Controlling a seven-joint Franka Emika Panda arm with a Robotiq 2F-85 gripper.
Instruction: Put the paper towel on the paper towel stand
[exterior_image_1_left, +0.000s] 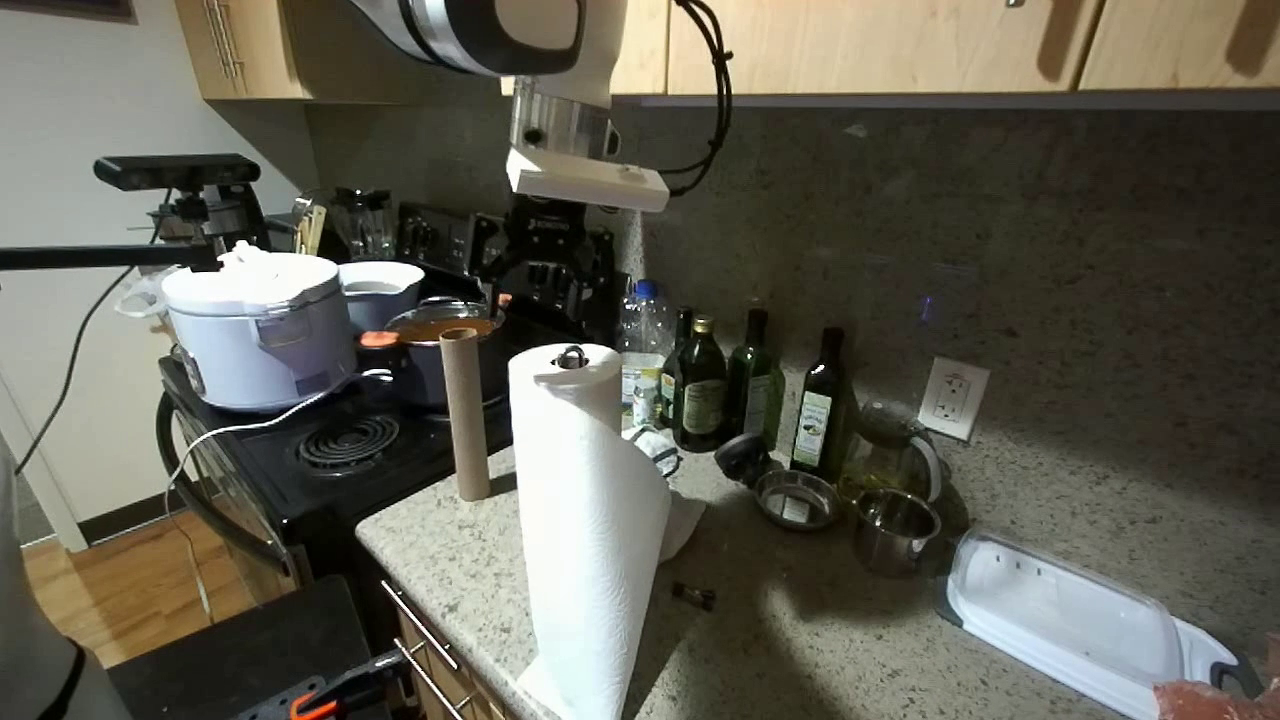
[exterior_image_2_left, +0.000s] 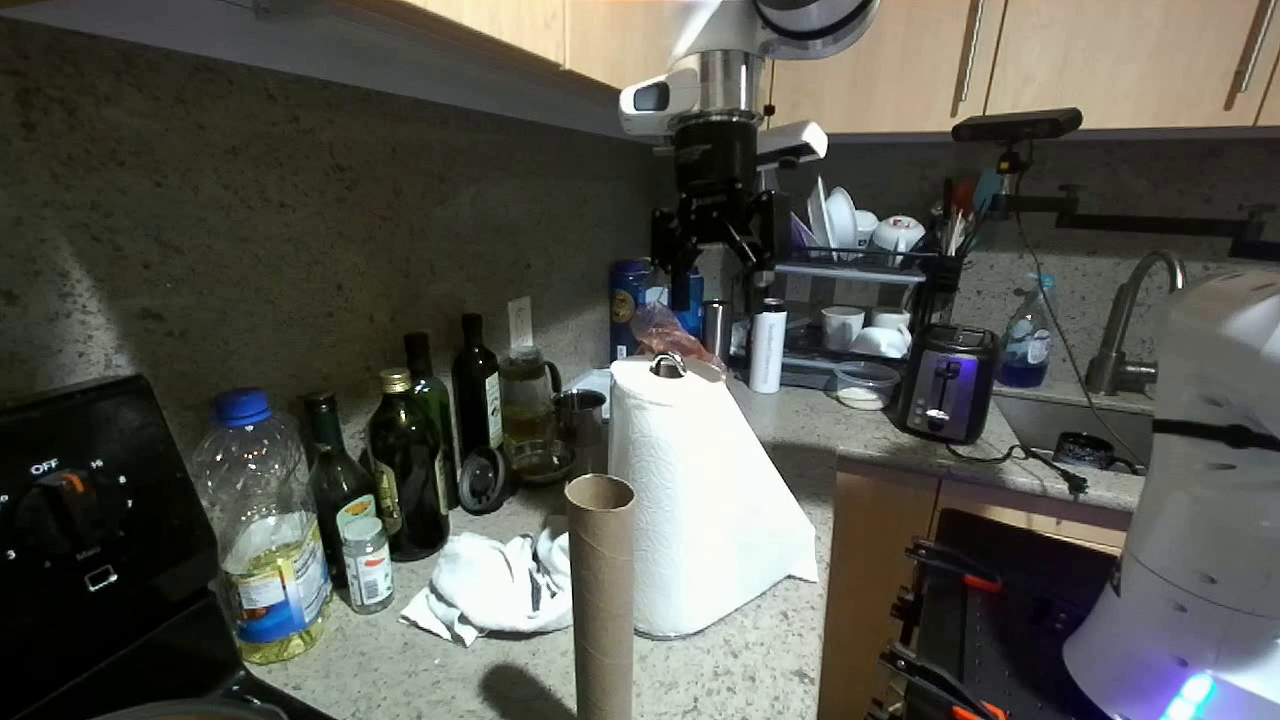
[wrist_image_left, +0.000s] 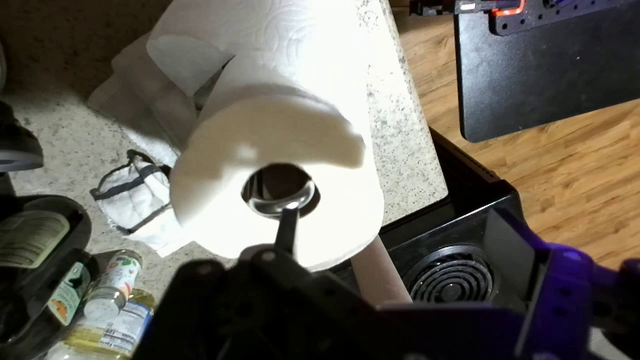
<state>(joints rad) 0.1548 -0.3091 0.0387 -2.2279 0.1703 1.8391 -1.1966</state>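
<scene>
The paper towel (exterior_image_1_left: 585, 520) is a tall white roll standing upright on the counter, with a loose sheet hanging from its side. A metal loop, the top of the paper towel stand (wrist_image_left: 282, 205), shows inside the hole at the roll's upper end; the roll hides the rest of its post. In both exterior views my gripper (exterior_image_2_left: 718, 295) hangs above the paper towel (exterior_image_2_left: 665, 480), apart from its top. The jaws are spread wide and hold nothing. In the wrist view, one of the fingers (wrist_image_left: 287, 230) overlaps the roll's end near the loop, while the other is over the stove side.
A bare cardboard tube (exterior_image_1_left: 465, 415) stands upright beside the roll, toward the stove (exterior_image_1_left: 350, 440). Several bottles (exterior_image_1_left: 703, 385) line the backsplash, with a crumpled cloth (exterior_image_2_left: 500, 585) in front. Pots (exterior_image_1_left: 265, 330) occupy the stove; a white container (exterior_image_1_left: 1070, 610) lies further along the counter.
</scene>
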